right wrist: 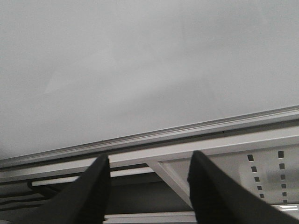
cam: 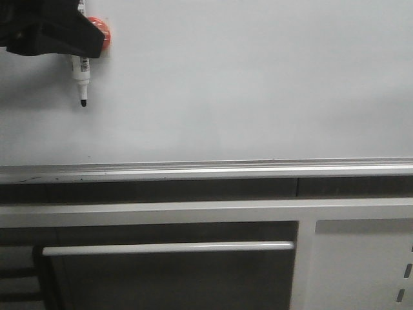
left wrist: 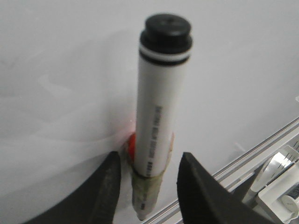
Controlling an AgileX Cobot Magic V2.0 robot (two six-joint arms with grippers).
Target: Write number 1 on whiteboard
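The whiteboard [cam: 245, 84] fills the upper part of the front view, pale grey-white and glossy, w/ its silver rail [cam: 206, 170] running along the bottom edge. No stroke shows on it anywhere I can see, so the number 1 isn't visible on the surface.

Far left, up top: the left pincer [cam: 68, 42], a black bulk, w/ a marker pen [cam: 81, 71] hanging below it, white barrel, dark tip pointing down, right up against the board; can't tell if the tip touches. Just right of the pincer there's a round orange-red thing [cam: 102, 32] on the board, partly hidden behind it. In the left wrist view the pen [left wrist: 156, 116] stands between the two black fingers [left wrist: 105, 186], black cap end toward the camera, a band of tape round the barrel low down. There's a gap either side of the barrel, so the jaws look partly open and I can't tell if they actually clamp it.

Below the board, a white metal frame [cam: 193, 212] w/ a horizontal bar [cam: 168, 247].

Right pincer [right wrist: 148, 186]: only in its own wrist view, fingers [right wrist: 93, 191] well apart, holding nothing, facing the board's lower edge and frame.
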